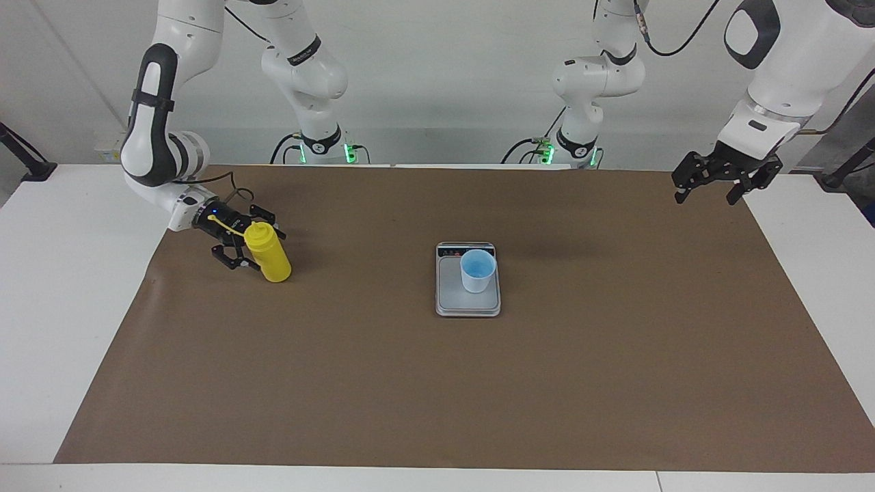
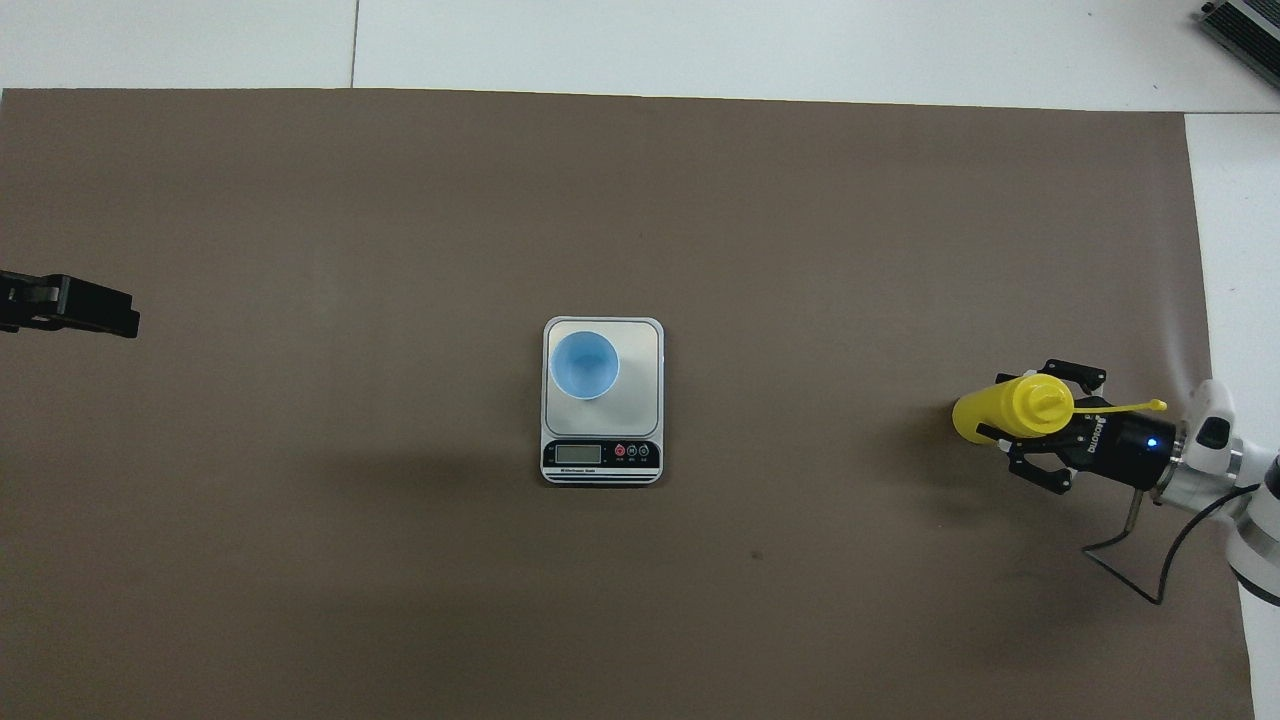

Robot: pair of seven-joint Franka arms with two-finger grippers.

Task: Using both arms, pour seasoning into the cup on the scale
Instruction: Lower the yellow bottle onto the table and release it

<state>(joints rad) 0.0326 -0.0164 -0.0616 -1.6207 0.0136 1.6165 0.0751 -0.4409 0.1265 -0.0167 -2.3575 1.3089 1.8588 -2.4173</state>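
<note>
Seasoning bottle [image 1: 268, 253] stands on the table toward the right arm's end, tilted, between the opened fingers of the right gripper [image 1: 247, 247]; cup [image 1: 476, 270] sits on scale [image 1: 467, 303]; left gripper [image 1: 711, 183] waits open; advise withdrawing straight back, avoiding toppling.

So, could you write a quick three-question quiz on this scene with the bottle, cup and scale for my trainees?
1. True or false: the cup stands on the scale.
2. Which arm's gripper is at the yellow bottle? A the left one; B the right one; C neither.
3. Fill in: the scale's display end lies ___ to the robots than the cup does.

Key
1. True.
2. B. The right gripper is at the bottle. The left gripper waits, open, over the left arm's end of the table.
3. nearer
</note>
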